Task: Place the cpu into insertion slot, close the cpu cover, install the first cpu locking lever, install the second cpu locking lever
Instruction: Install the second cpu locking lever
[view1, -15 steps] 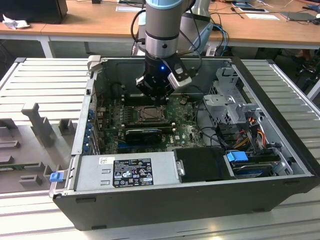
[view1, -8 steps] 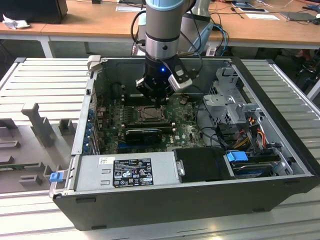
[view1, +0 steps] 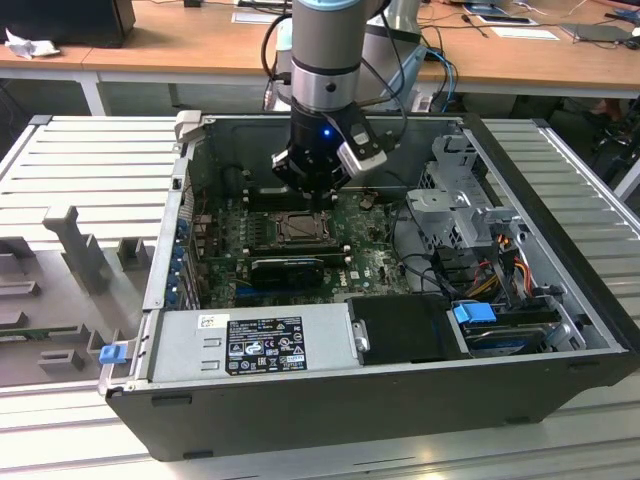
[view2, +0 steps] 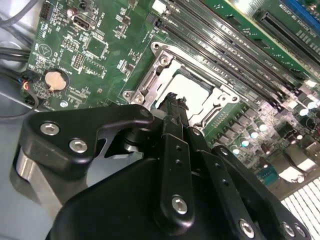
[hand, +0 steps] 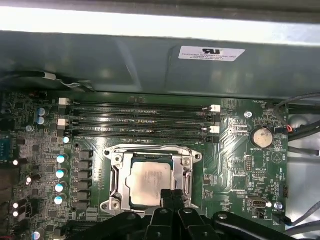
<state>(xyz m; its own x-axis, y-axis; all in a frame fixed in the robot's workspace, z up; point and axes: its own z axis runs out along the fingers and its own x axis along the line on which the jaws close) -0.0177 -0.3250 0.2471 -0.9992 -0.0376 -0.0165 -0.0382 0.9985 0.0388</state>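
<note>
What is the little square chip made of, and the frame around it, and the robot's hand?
The chip looks like metal on top: a pale, dull silver face. The frame around it seems bare metal too, brighter and shiny where light hits it. The hand looks like matte black plastic or coated metal, joined with silver screws.

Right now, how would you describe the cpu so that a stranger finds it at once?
Look inside the open computer case, on the green motherboard beside the long black memory slots. There the cpu lies in the silvery-rimmed insertion slot, under the gripper. Its pale, flat metal face is the one plain square among dark parts.
</note>
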